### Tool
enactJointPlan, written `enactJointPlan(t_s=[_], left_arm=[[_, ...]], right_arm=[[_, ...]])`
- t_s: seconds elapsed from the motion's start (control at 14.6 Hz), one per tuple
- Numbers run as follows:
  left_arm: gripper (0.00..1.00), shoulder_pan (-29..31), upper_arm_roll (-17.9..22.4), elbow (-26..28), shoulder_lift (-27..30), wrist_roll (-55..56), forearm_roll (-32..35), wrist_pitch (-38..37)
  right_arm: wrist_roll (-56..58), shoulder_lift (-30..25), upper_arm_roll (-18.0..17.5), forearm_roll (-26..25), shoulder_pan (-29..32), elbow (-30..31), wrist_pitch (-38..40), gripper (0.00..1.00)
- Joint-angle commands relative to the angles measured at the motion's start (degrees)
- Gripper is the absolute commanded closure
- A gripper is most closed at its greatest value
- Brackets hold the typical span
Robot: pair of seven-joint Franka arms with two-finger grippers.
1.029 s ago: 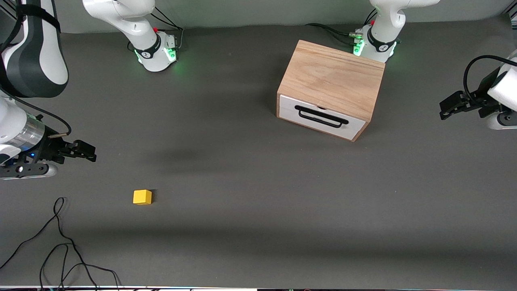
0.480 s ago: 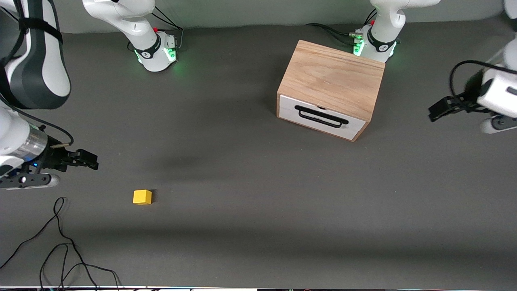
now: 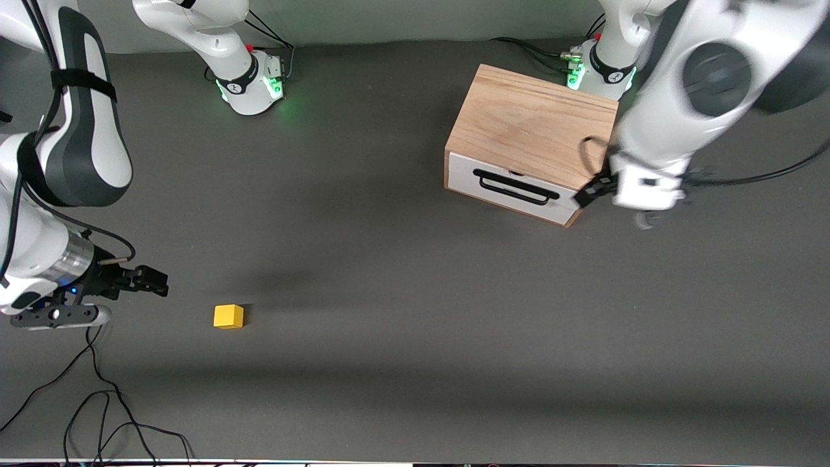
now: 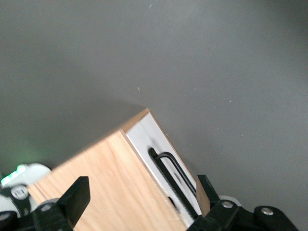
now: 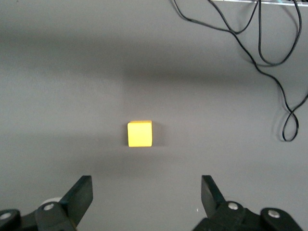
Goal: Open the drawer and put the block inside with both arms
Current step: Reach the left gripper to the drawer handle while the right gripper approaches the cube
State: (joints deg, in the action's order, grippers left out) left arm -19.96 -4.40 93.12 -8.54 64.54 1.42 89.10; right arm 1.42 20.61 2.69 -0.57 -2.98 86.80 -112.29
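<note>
The approach step is in hand: nothing is gripped yet. The drawer (image 3: 512, 188) is seen fully shut in its oak box (image 3: 535, 126), which stands on the tabletop (image 3: 402, 272) toward the left arm's end. The left gripper (image 3: 587, 193) is still high above the box, moving toward it; in the left wrist view its jaws are spread wide and empty, with the handle (image 4: 173, 180) between them but not yet reached.

The block (image 3: 228, 316) is found on the tabletop toward the right arm's end, well apart from the box and nearer to the front camera. The right gripper (image 3: 150, 281) is still well above and away from it, jaws wide and empty.

Next, the handle must be straddled and clamped, then pulled outward; the block (image 5: 139, 133) must be centred between the right jaws.
</note>
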Motion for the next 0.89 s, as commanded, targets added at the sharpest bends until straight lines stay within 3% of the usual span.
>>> enactJointPlan(t_s=[0.0, 0.21, 0.41, 0.82], left_arm=[[0.02, -2.01, 0.62, -0.3, -4.63, 12.15, -0.1, 2.46], [0.03, -4.64, 0.09, -0.22, -9.12, 18.95, -1.5, 5.55], [0.03, -4.65, 0.09, -0.22, -12.37, 18.61, -8.26, 7.22], [0.04, -4.91, 0.09, 1.54, -16.16, 18.78, -8.89, 7.05]], right_arm=[[-0.63, 4.96, 0.21, 0.83, -0.27, -6.46, 0.41, 0.0], [-0.63, 7.69, 0.04, 0.83, -0.36, -9.63, 0.41, 0.0], [-0.54, 8.66, 0.04, 0.75, -0.36, -9.99, 0.41, 0.0], [-0.63, 9.88, -0.05, 0.92, -0.45, -8.68, 0.5, 0.0]])
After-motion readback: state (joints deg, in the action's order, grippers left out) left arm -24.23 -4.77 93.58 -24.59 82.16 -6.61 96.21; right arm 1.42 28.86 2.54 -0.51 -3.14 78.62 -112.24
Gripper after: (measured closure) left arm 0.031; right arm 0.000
